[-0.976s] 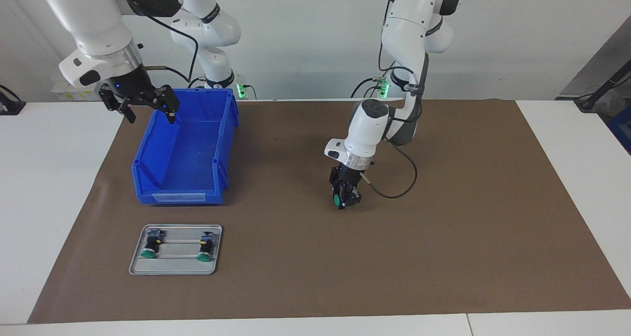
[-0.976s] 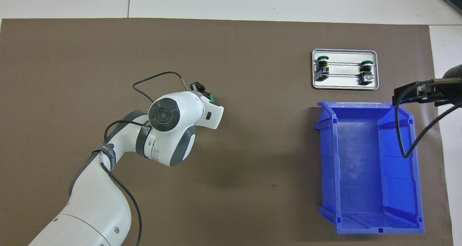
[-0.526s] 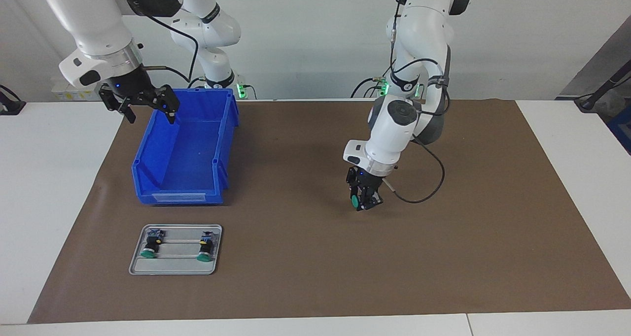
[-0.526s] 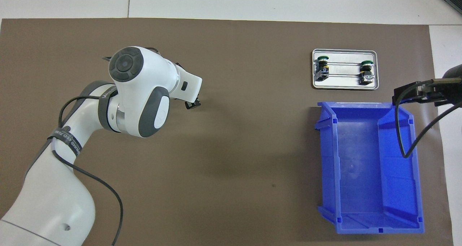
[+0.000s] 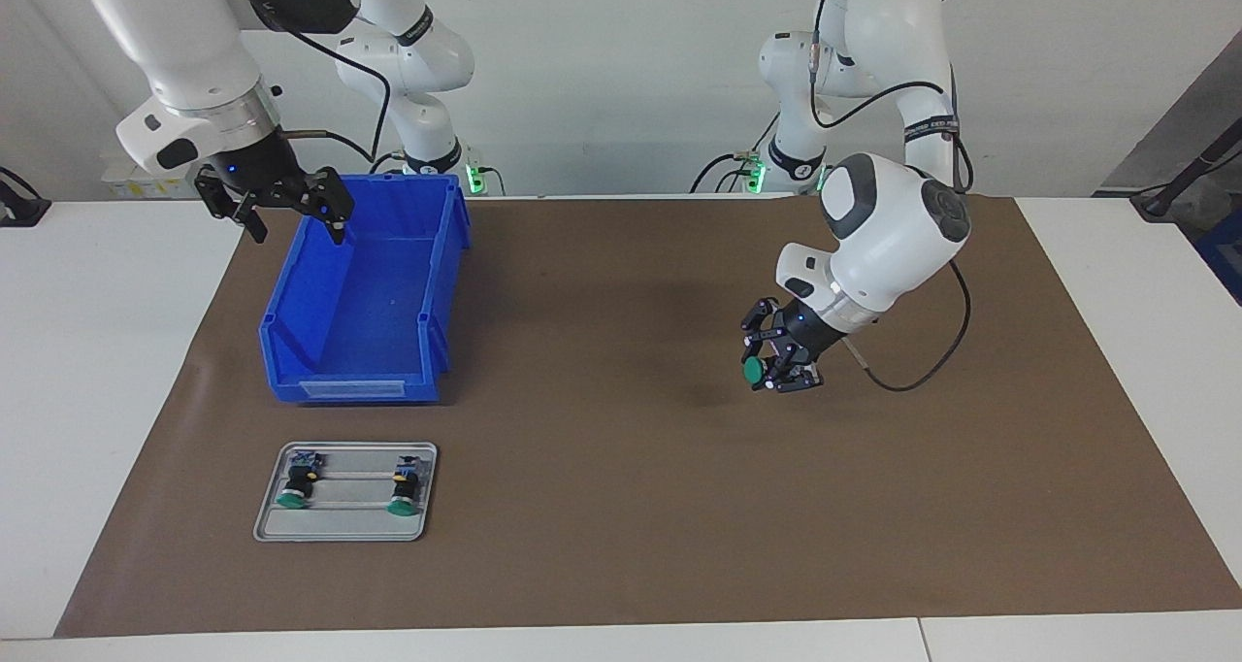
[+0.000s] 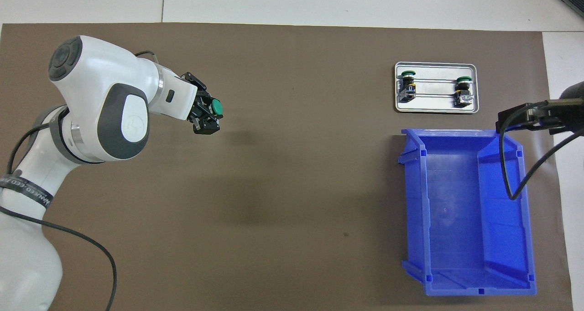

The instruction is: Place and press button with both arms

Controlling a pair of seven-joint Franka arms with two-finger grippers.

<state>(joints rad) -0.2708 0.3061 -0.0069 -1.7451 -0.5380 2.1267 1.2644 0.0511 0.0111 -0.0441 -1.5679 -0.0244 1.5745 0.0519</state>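
The button [image 5: 753, 371], green cap showing, sits clamped in the left gripper [image 5: 779, 361], held up over the bare middle of the brown mat [image 5: 621, 507] toward the left arm's end. The right gripper [image 5: 281, 214] waits with its fingers spread wide over a corner of the blue bin [image 5: 359, 351]. Two more buttons [image 5: 291, 492] lie in a grey tray [image 5: 340, 531], farther from the robots than the bin. A white table [image 5: 97, 371] carries the mat, with a pale wall [image 5: 621, 70] at the robots' end of the room.
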